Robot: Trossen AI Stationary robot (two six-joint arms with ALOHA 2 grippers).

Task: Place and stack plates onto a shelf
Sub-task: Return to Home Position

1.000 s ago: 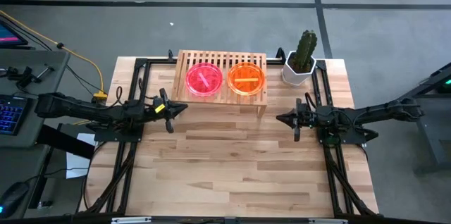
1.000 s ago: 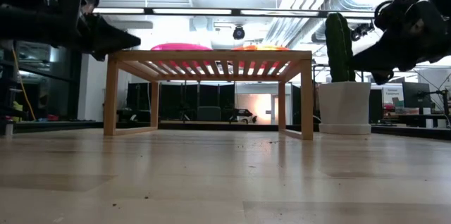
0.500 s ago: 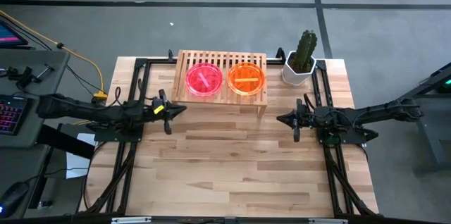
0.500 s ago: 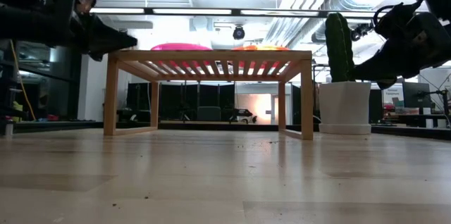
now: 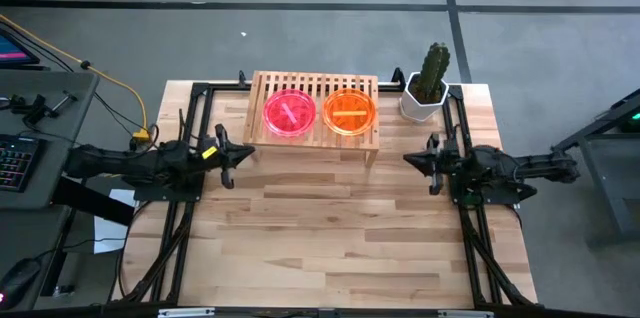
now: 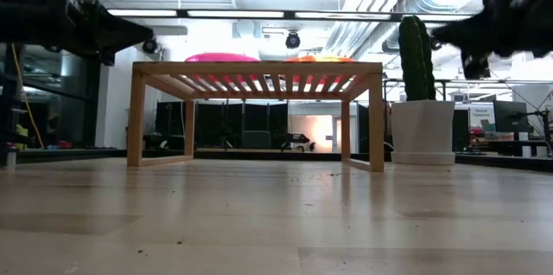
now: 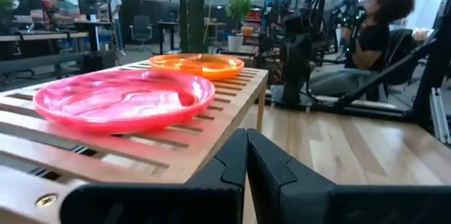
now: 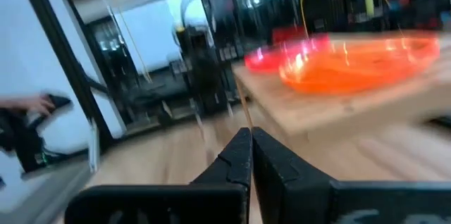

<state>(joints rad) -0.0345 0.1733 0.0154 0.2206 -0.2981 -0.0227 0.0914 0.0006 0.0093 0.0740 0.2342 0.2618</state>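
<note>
Plates (image 5: 290,114) of round translucent plastic, pink beside orange, are left stacked on the slatted light-wood shelf (image 5: 315,83). Since earlier, the left claw (image 5: 246,150) and right claw (image 5: 408,159), both closed and empty, have been drawn outward.

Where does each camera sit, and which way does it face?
High view: above the table, straight down; left tool and right tool flank the shelf.
Low view: tabletop height, level toward shelf; arms at upper corners.
Left wrist view: faces pink plates; own shut fingers below.
Right wrist view: faces orange plates; own shut fingers below.
Shared: both wrist views show both stacks.
</note>
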